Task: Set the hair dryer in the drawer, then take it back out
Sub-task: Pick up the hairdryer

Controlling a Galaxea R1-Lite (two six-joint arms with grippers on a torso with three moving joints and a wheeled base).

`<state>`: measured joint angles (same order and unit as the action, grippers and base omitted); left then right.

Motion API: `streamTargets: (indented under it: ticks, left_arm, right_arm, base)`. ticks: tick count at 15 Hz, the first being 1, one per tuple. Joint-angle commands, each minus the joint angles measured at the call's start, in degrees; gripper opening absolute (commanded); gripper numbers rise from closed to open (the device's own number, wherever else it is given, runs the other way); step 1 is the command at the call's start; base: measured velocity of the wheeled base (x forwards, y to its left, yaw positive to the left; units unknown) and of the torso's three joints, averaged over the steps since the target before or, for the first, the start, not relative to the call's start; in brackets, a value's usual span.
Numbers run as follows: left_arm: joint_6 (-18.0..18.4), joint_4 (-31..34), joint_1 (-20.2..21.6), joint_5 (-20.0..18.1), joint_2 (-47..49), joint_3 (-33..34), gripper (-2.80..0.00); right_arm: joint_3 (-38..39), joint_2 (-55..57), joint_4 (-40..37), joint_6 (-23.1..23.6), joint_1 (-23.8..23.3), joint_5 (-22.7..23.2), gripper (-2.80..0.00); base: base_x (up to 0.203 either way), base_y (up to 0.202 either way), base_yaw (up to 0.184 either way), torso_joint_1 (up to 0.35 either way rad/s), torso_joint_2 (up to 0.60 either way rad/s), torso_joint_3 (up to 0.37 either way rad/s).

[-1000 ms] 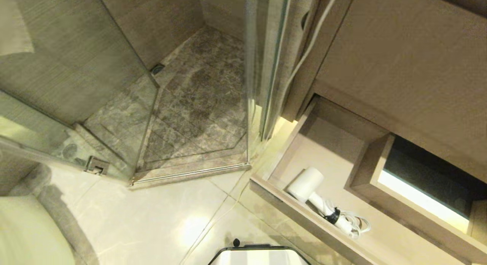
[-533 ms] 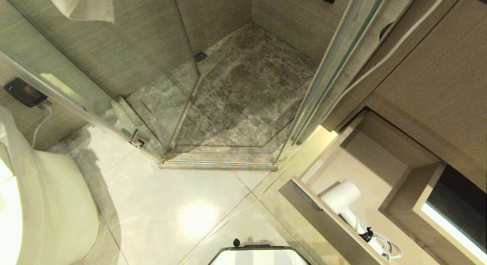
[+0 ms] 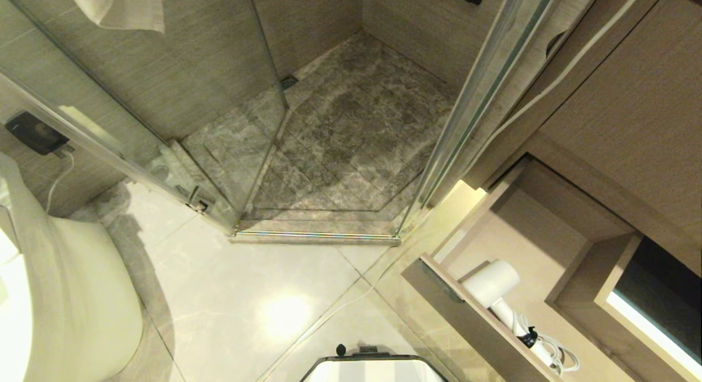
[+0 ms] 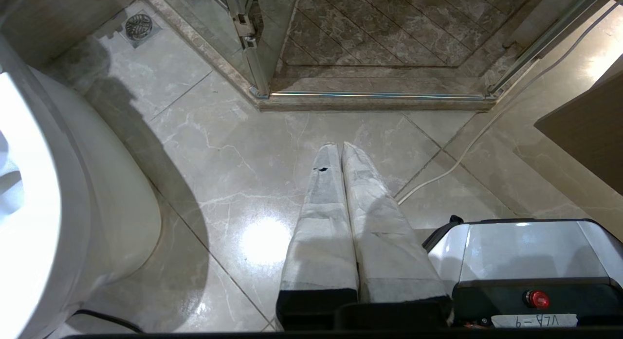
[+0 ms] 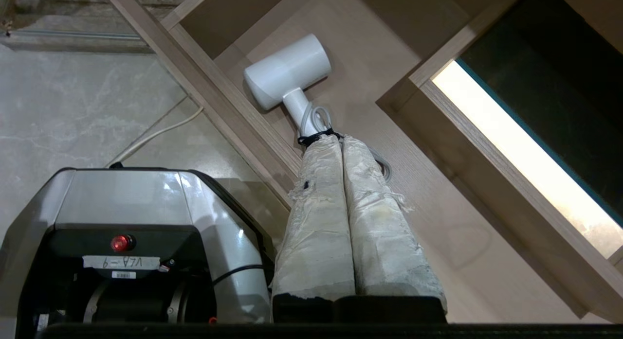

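The dryer (image 3: 490,282) lies inside the open drawer (image 3: 466,316) at lower right of the head view, cord coiled beside its handle. Right gripper (image 5: 340,140) hangs above it, fingers together, empty. Left gripper (image 4: 339,147), fingers together, hangs over the floor (image 4: 233,149).

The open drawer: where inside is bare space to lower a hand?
Bare wood-grain bottom lies between the white plastic hair dryer and the raised inner box. Crowded along the beige drawer front, where barrel, handle and coiled cord lie.
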<state>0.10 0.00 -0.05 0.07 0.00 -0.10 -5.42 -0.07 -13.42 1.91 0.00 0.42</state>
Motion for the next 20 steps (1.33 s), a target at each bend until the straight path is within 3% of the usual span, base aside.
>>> streamTargets:
  ticks: [1, 5, 9, 12, 20]
  left_arm:
    - [-0.07, 0.00, -0.04, 0.01, 0.09, 0.01, -2.80]
    - [-0.01, -0.09, -0.04, 0.01, 0.09, 0.01, -2.80]
    - [-0.07, -0.09, -0.04, -0.03, 0.09, 0.01, -2.80]
    - [-0.06, -0.09, -0.04, -0.03, 0.04, 0.01, -2.80]
    - [-0.01, -0.09, -0.04, -0.07, 0.09, 0.01, -2.80]
  right_arm:
    - [-0.22, 0.04, 0.05, 0.36, 0.00, 0.31, -2.80]
    - [-15.09, 6.01, -6.92, 1.89, -0.03, 7.03, -2.80]
    - [-36.64, 17.86, -28.34, 2.12, 0.05, 11.82, -2.80]
    - [-48.58, 28.84, -37.21, 3.65, 0.14, 16.15, -2.80]
    - [-70.66, 53.74, -62.83, 31.07, 2.55, 25.16, -2.80]
  base:
    - [0.000, 0.000, 0.000, 0.000, 0.00, 0.000]
    - [0.000, 0.000, 0.000, 0.000, 0.00, 0.000]
    - [0.000, 0.000, 0.000, 0.000, 0.00, 0.000]
    - [0.000, 0.000, 0.000, 0.000, 0.00, 0.000]
    - [0.000, 0.000, 0.000, 0.000, 0.00, 0.000]
